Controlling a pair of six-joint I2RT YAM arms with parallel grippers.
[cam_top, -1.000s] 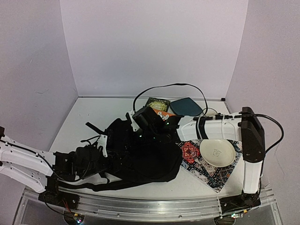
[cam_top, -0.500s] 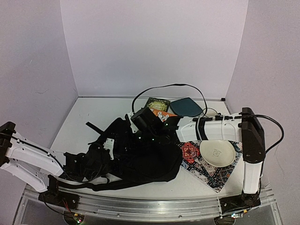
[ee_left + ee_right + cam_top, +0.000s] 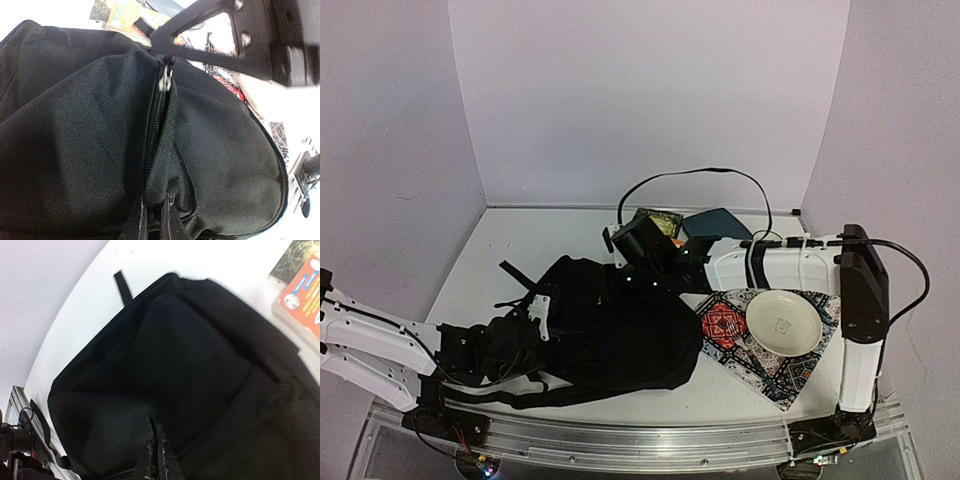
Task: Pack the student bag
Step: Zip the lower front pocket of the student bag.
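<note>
At the near edge of the white surface point(image 3: 500, 250), the left arm's fingers point(image 3: 138, 225) are drawn in to a narrow pinch on a fold of the large soft black fabric backpack point(image 3: 620, 330), right beside the near end of its zip point(image 3: 157, 130). The backpack lies slumped across the middle of the surface, nearer the left arm. One of its black shoulder straps point(image 3: 550, 393) trails along the front edge, and a loose strap end point(image 3: 513, 272) points off to the far left.

Just beside the backpack on the right, a patterned red, black and white cloth point(image 3: 760, 365) is spread on the surface, with a shallow cream bowl point(image 3: 784, 322) sitting upright on it.

Farther in, the white right arm point(image 3: 790, 268) reaches across from the right, and its fingers point(image 3: 149, 462) rest on the backpack's far side. They are narrowly pinched on the fabric at the other end of the zip. Whether they hold the metal pull point(image 3: 164, 82) cannot be told from here.

Behind the backpack, toward the back wall, lie a flat orange-and-white packet point(image 3: 302, 295) and a dark, gold-patterned booklet point(image 3: 655, 217). A small flat teal pouch point(image 3: 718, 224) sits just beside them to the right. A black cable point(image 3: 695, 175) loops above the right arm.
</note>
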